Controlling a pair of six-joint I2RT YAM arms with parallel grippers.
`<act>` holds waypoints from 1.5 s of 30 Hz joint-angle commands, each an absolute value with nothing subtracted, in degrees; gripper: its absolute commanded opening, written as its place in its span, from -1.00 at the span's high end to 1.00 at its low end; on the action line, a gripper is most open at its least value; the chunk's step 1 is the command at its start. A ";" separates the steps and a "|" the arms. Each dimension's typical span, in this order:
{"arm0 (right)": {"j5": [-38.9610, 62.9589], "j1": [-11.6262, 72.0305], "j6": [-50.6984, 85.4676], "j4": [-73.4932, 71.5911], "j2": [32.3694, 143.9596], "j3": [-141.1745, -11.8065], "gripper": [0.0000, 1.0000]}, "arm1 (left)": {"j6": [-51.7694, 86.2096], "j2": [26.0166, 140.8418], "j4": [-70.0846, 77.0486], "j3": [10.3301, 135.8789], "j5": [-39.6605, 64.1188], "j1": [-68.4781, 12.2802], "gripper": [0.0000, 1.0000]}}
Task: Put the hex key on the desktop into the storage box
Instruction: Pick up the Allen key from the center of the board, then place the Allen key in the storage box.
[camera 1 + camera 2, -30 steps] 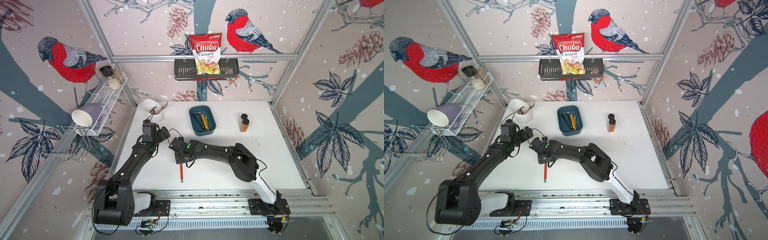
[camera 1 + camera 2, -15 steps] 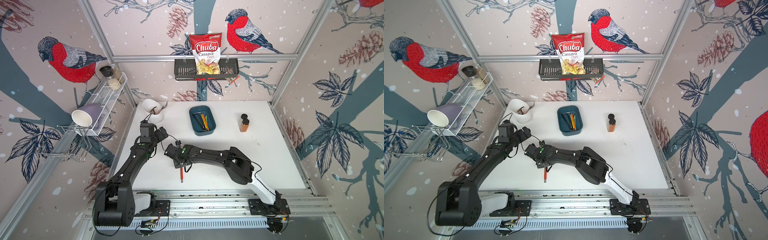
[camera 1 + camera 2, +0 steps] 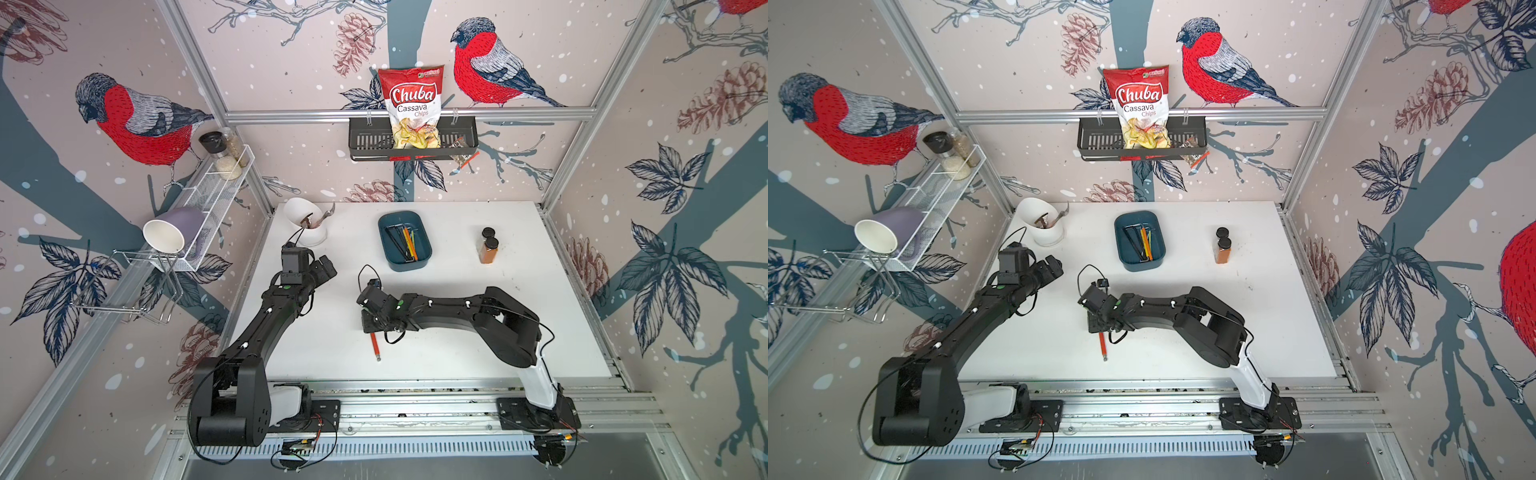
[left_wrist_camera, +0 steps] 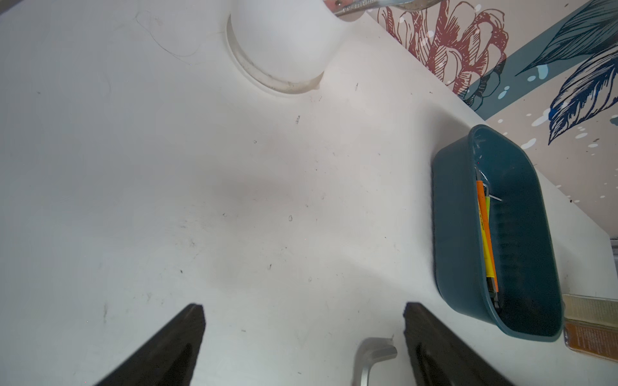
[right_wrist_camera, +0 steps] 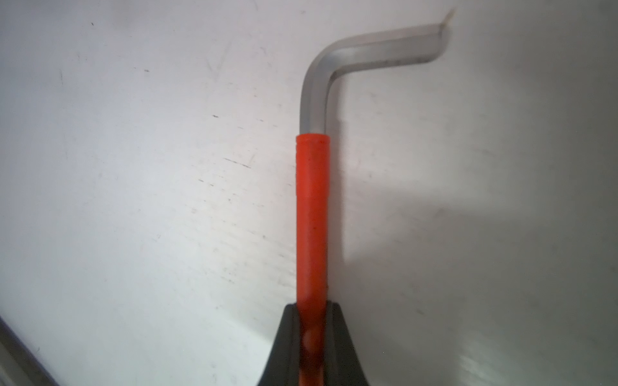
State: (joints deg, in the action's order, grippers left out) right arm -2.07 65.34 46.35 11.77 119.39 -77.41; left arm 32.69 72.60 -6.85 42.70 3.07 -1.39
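Two black robot arms reach over a white tabletop (image 3: 436, 357); the right one grips a red-sleeved silver L-shaped hex key (image 5: 312, 217).
Right jaws are closed on the red sleeve, low at the tabletop's front middle, well apart from the dark teal plastic storage box (image 3: 423, 245) holding other tools. Left jaws stand wide open near a white utensil cup (image 3: 311, 237).

Red-sleeved L-shaped hex key (image 5: 312, 217), well apart from teal storage box (image 3: 409, 266), lying flat
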 commanded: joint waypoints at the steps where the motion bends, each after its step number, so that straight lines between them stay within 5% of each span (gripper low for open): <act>1: 3.21 64.13 44.58 16.94 116.46 -72.83 1.00 | 33.42 72.48 -6.99 43.56 5.54 -1.55 -0.92; 25: 8.47 53.37 33.34 10.50 101.75 -72.54 1.00 | 35.96 72.54 -12.04 53.29 3.43 -10.08 -0.92; 45: 13.88 41.55 28.70 12.83 105.89 -84.16 1.00 | 34.43 73.15 -11.43 53.59 2.11 -11.15 -0.92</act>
